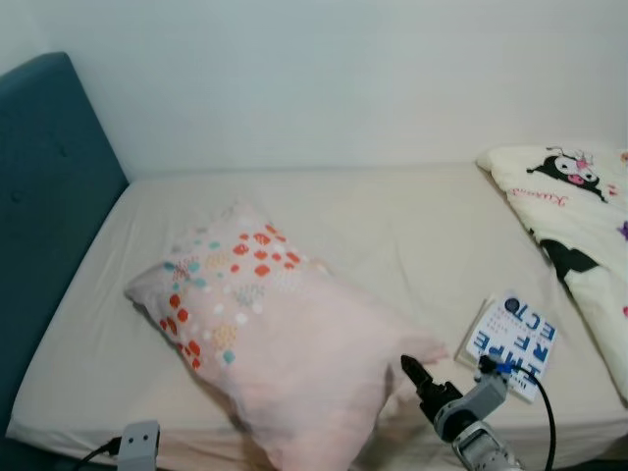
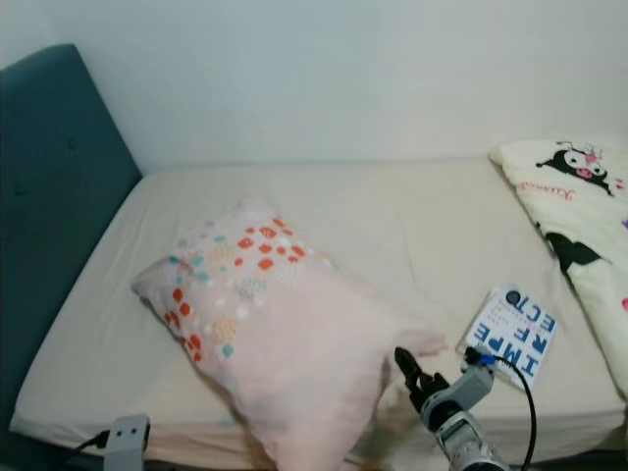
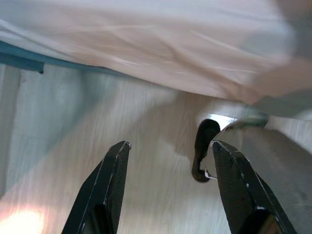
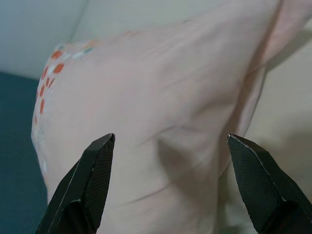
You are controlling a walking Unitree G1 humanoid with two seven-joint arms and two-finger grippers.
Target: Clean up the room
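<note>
head views evenly lit, soft, slightly hazy; faint shadow under the pillow (image 1: 265, 334) at the bed's (image 1: 392, 226) front edge. left wrist view motion-blurred, bright glare patch on the floor (image 3: 122, 161). right wrist view soft-focused.

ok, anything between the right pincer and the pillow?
Nothing. The right wrist view shows the open right pincer aimed straight at the pink pillow, with no object in the gap. In the left eye view its tip sits by the pillow's corner.

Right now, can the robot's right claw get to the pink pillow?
Probably yes. The right claw hangs open just by the pink pillow, its fingers pointing at the pillow's near side with nothing between them. The book lies off to the side.
</note>
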